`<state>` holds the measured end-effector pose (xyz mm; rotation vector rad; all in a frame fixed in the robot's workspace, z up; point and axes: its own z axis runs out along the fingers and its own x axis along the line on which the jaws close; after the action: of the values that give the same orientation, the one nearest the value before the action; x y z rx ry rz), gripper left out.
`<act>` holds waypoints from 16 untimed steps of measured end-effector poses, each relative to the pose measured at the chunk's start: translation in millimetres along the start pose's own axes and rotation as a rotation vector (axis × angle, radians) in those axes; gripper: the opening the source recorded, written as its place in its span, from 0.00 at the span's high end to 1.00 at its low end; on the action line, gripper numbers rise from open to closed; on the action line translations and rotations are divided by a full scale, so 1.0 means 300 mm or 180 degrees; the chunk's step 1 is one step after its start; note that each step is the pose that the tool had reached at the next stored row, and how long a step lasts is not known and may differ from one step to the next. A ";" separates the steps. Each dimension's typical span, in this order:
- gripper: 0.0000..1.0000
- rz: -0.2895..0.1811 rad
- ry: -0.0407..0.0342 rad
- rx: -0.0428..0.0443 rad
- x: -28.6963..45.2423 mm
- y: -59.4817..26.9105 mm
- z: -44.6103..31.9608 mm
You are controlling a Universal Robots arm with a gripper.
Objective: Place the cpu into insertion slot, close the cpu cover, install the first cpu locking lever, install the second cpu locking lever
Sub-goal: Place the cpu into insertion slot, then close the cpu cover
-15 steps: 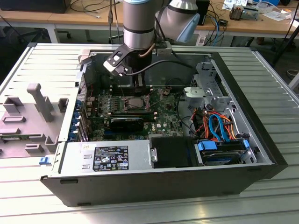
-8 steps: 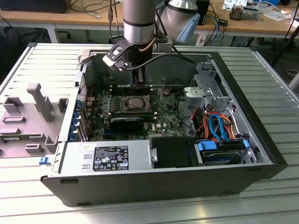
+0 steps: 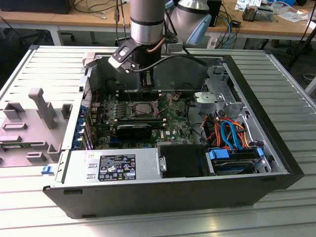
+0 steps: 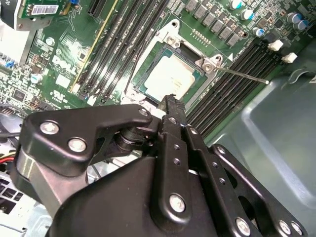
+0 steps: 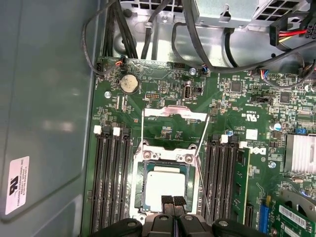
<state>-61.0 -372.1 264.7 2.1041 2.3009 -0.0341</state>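
The cpu [image 5: 165, 183] lies flat in the motherboard socket, its silver top and green border uncovered; it also shows in the second wrist view [image 4: 170, 76] and the exterior view [image 3: 140, 109]. The cpu cover [image 5: 175, 114] stands tipped open beside the socket. Two thin wire levers [image 5: 203, 136] stick up beside it, and one lever [image 4: 242, 74] juts out from the socket corner. My gripper [image 5: 173, 200] is shut with nothing visible between its fingertips. It hangs just above the socket, under the arm inside the open case [image 3: 146, 89].
Memory slots [image 5: 111, 182] flank the socket on both sides. Black cables [image 5: 197, 44] run along the case wall behind the board. The power supply [image 3: 114, 167] and a drive bay with blue and orange cables [image 3: 228, 136] fill the front. A grey fixture [image 3: 34, 123] sits outside the case.
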 end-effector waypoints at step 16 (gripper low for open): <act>0.89 -0.0001 0.0000 0.0000 0.000 0.001 -0.002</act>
<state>-60.7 -372.1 265.4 2.1039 2.3012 -0.0341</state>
